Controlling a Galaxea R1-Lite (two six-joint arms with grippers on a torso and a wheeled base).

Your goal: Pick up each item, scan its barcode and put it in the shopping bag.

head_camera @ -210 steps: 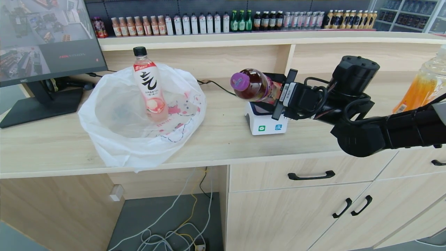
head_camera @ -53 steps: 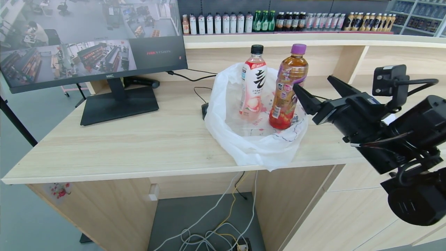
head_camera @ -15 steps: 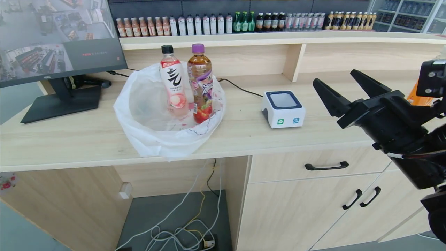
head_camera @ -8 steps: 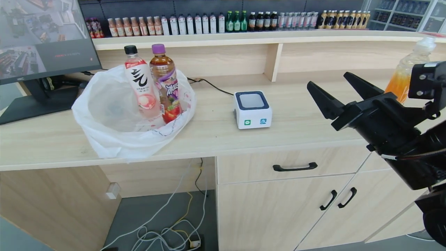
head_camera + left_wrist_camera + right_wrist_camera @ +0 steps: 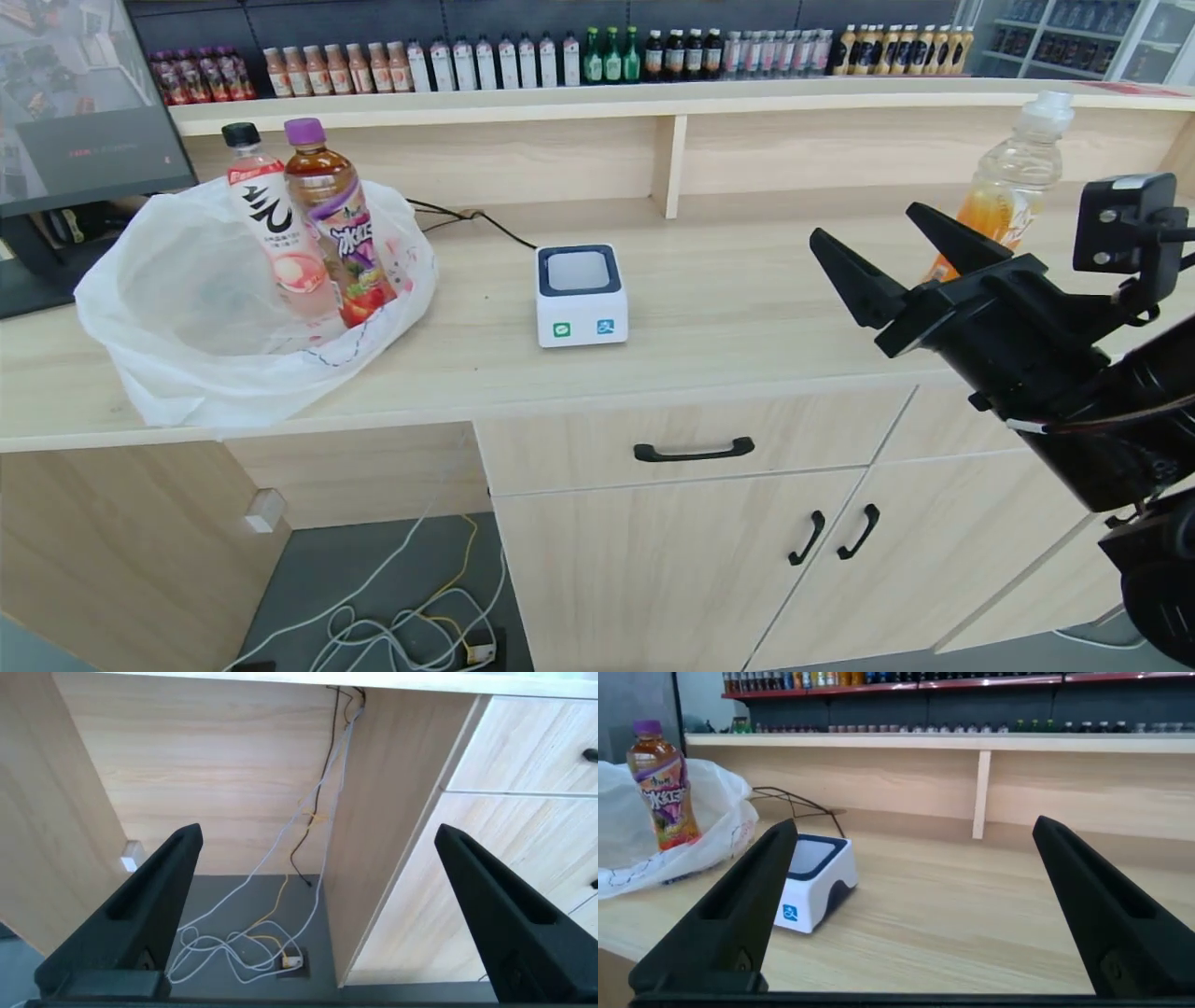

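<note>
Orange drink bottle (image 5: 1020, 163) upright, right hand (image 5: 861, 222) spread

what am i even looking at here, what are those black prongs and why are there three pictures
This is a two-armed robot at a shop counter. The wide picture comes from a camera on its head. The two small ones come from cameras on its wrists, looking out between black prongs, which are each gripper's fingers. The right gripper is open and empty, facing across the counter toward the white barcode scanner. The left gripper, also open and empty, faces the cables under the counter. A white shopping bag holds a pink bottle and a purple-capped tea bottle, both upright. An orange drink bottle stands on the counter to the right, not yet bagged.
</note>
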